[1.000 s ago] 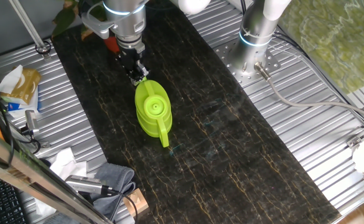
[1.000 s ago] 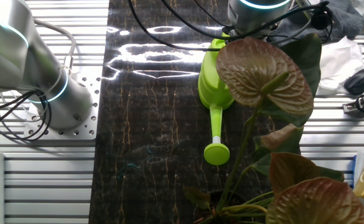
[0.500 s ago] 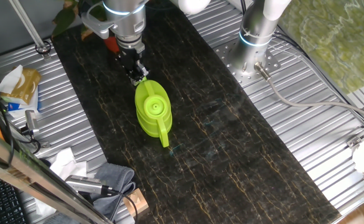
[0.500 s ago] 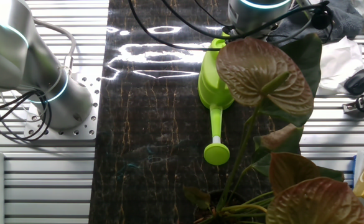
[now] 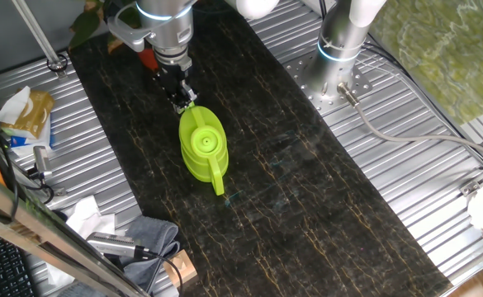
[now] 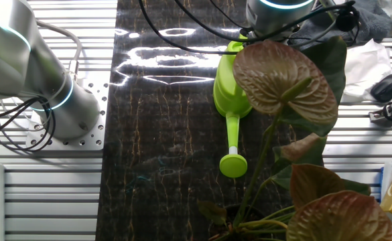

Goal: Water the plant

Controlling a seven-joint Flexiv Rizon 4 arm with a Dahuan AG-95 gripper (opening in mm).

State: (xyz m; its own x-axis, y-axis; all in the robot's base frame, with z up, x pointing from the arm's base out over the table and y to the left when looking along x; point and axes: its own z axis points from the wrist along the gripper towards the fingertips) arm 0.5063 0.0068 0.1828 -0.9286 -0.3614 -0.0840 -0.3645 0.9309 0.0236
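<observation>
My worry from here is the grasp: the gripper (image 5: pixel 183 97) sits right at the rear end of the lime-green watering can (image 5: pixel 202 147), where its handle should be, and if the hold is shallow or off-centre I judge the can could swing or slip once lifted, spilling short of the pot. I cannot tell from either view whether the fingers are clamped on the handle or merely standing around it; the arm's wrist hides that spot in one view and the leaves hide it in the other. A second risk is the plant (image 6: pixel 284 84) itself: its broad reddish-brown leaves overhang the can's body in the other fixed view, so a careless lift or tilt could brush them or knock the pot (image 5: pixel 148 58), which peeks out orange-red behind the wrist at the upper left of the frame. The can's spout rose (image 6: pixel 233 165) points along the dark table (image 5: pixel 307 206) toward the lower part of the picture. The arm comes down almost vertically from the top edge, wrist straight over the can's rear.
</observation>
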